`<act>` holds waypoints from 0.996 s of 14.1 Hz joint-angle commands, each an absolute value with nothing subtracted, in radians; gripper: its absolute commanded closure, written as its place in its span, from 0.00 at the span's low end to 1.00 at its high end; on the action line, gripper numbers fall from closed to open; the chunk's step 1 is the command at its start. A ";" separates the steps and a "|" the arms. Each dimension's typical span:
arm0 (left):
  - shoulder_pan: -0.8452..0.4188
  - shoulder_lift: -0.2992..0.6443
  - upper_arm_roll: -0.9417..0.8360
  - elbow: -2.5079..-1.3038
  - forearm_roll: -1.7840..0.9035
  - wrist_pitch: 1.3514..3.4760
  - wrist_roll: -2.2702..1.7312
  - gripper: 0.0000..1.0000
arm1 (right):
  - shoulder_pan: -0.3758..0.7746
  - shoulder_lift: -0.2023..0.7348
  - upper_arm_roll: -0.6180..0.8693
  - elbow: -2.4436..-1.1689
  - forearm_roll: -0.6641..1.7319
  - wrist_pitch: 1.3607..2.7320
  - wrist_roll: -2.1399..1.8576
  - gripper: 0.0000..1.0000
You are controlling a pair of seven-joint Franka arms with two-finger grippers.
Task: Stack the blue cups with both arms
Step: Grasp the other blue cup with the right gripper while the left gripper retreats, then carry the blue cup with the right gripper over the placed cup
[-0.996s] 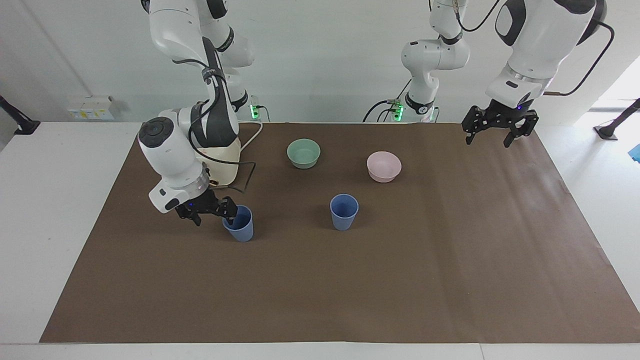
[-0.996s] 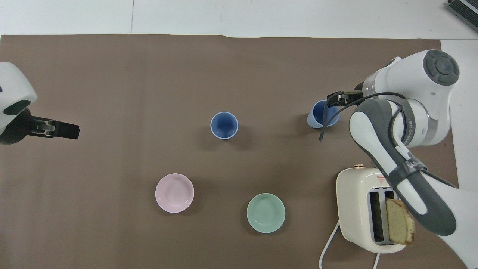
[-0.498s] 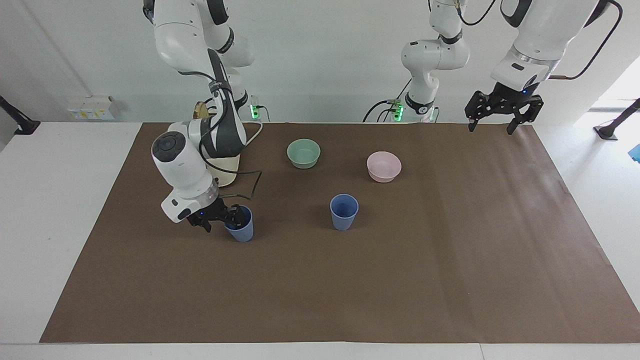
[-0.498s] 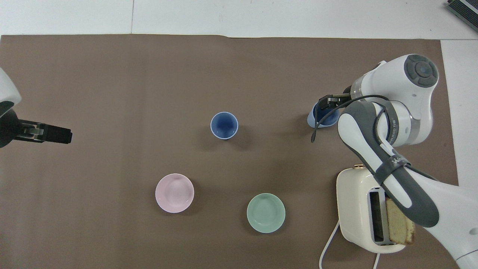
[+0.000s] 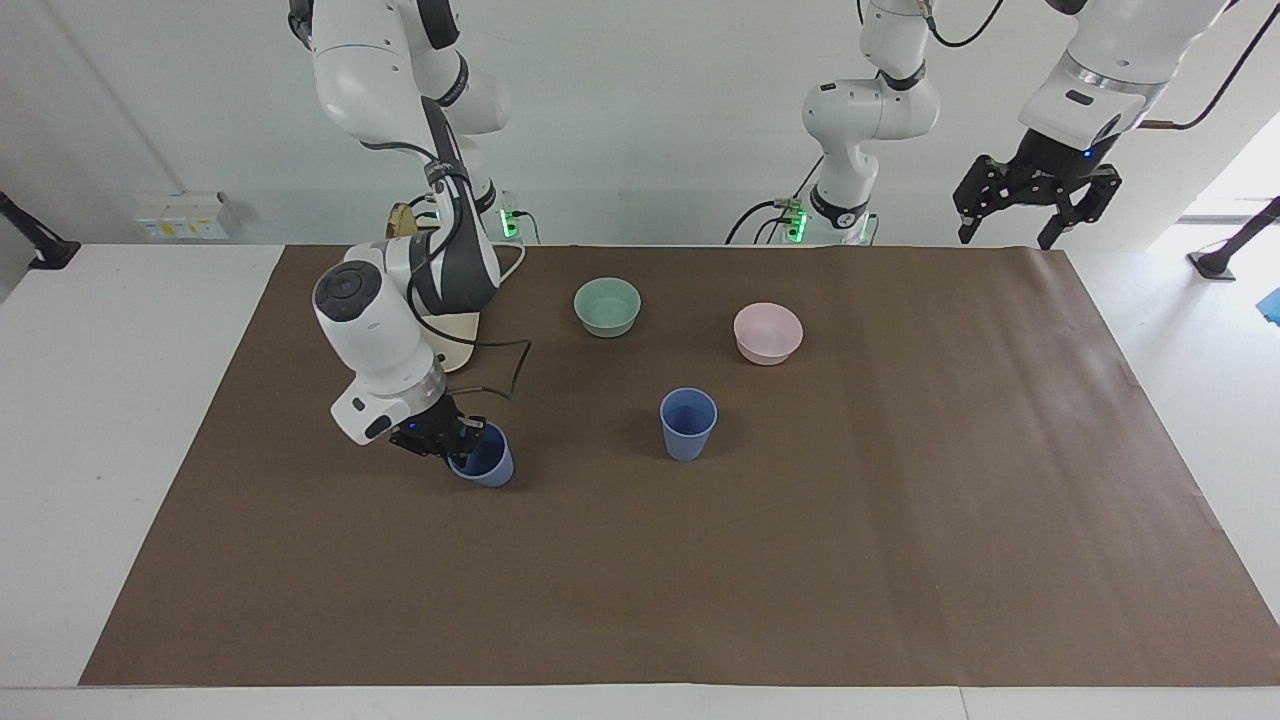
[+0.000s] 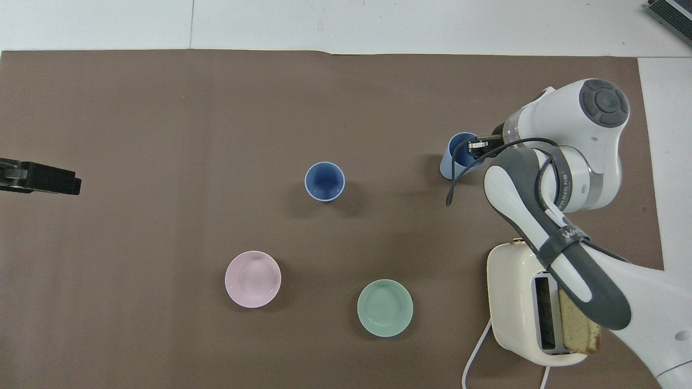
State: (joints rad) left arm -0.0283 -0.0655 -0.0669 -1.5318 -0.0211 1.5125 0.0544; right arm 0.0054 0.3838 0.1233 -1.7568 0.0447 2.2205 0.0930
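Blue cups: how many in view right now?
2. One blue cup stands upright mid-table, farther from the robots than the bowls. The other cup, tilted, is at the right gripper, toward the right arm's end. None seem hidden.

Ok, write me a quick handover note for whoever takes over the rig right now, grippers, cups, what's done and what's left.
Right gripper: low on the mat toward the right arm's end, fingers closed on the rim of one blue cup, which is tilted.
Left gripper: open, raised over the mat's edge at the left arm's end, waiting.
Second blue cup: upright mid-mat, untouched, farther from the robots than the green bowl and pink bowl.
Done: first cup grasped.
Left: carry it over and nest the cups.
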 commanded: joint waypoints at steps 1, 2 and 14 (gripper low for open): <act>-0.009 -0.069 -0.075 -1.532 -0.035 1.509 0.051 0.00 | 0.002 0.387 0.129 -1.747 0.058 2.237 0.067 1.00; -0.009 -0.071 -0.075 -1.534 -0.035 1.509 0.049 0.00 | 0.003 0.385 0.136 -1.717 0.060 2.218 0.077 1.00; -0.005 -0.080 -0.074 -1.557 -0.034 1.509 0.054 0.00 | 0.227 0.377 0.184 -1.333 0.025 1.847 0.465 1.00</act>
State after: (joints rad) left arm -0.0198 -0.0655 -0.0671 -1.5390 -0.0216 1.5117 0.0544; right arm 0.1982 0.3537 0.1826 -1.3775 0.0409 1.8455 0.4233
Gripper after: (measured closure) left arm 0.000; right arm 0.952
